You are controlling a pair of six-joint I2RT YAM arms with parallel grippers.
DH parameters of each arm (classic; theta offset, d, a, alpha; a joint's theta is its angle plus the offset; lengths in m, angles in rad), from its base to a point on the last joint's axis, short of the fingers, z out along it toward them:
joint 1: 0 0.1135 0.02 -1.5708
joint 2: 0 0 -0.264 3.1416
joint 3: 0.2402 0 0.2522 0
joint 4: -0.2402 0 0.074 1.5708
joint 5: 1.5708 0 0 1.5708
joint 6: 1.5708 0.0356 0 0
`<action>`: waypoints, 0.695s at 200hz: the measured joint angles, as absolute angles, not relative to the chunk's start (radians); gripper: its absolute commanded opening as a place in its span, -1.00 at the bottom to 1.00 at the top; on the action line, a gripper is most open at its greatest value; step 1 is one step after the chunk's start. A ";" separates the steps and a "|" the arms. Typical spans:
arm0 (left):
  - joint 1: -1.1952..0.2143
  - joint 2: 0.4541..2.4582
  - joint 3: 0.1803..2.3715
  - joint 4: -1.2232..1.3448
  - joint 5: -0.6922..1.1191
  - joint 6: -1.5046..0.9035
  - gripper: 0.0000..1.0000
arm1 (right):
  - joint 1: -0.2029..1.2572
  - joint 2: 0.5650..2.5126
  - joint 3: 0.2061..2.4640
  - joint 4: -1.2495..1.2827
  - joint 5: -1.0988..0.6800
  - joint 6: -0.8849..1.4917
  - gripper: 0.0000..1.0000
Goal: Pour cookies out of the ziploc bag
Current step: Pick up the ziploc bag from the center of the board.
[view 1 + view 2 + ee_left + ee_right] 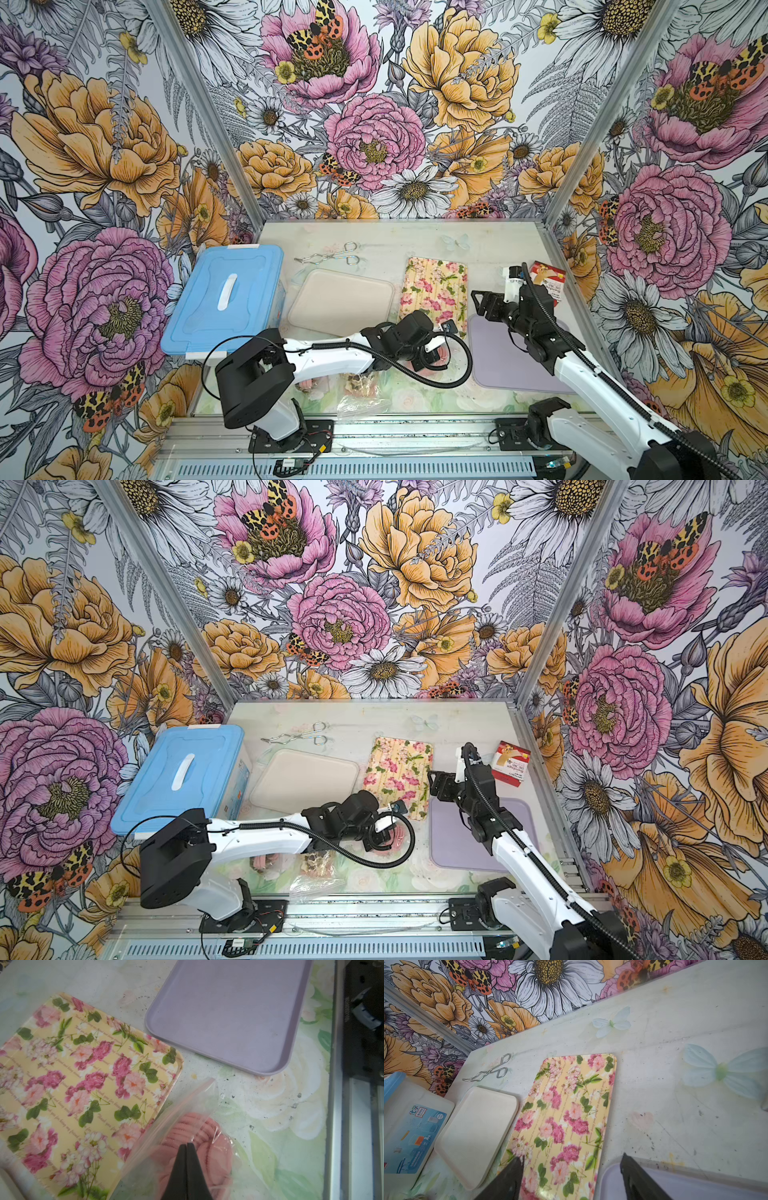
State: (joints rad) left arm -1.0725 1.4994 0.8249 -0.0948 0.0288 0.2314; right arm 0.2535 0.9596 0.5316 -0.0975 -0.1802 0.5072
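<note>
In the left wrist view a clear ziploc bag [149,1147] lies on the table between the floral tray [87,1088] and the lilac tray [228,1014]. It holds pink round cookies [216,1147]. My left gripper [187,1144] is shut, its black tips pressed together on the bag's film right over the cookies. In a top view this gripper [434,358] points down near the lilac tray's left edge. My right gripper [572,1159] stands open and empty above the gap between the floral tray [571,1109] and the lilac tray [685,1186]; a top view shows it too [484,302].
Another bag with beige cookies [359,380] and a crumpled clear bag [361,405] lie near the front edge. A cream tray [340,301], blue-lidded box [224,295], metal tongs [332,255] and a red carton [548,282] also sit on the table.
</note>
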 measured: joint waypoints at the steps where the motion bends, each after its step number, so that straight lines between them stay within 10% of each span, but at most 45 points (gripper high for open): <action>1: -1.071 1.496 0.823 -0.093 0.030 0.231 -1.00 | 0.253 0.962 0.532 -0.097 -0.182 0.506 0.48; 139: -0.837 1.122 0.571 0.060 0.081 0.128 -1.00 | 0.377 1.317 0.593 0.088 -0.618 0.561 0.13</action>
State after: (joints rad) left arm -0.8368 1.1225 0.5713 0.0597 0.0814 0.1284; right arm 0.3771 1.3170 0.5930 0.0875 -0.6178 0.5606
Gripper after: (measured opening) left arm 0.047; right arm 0.577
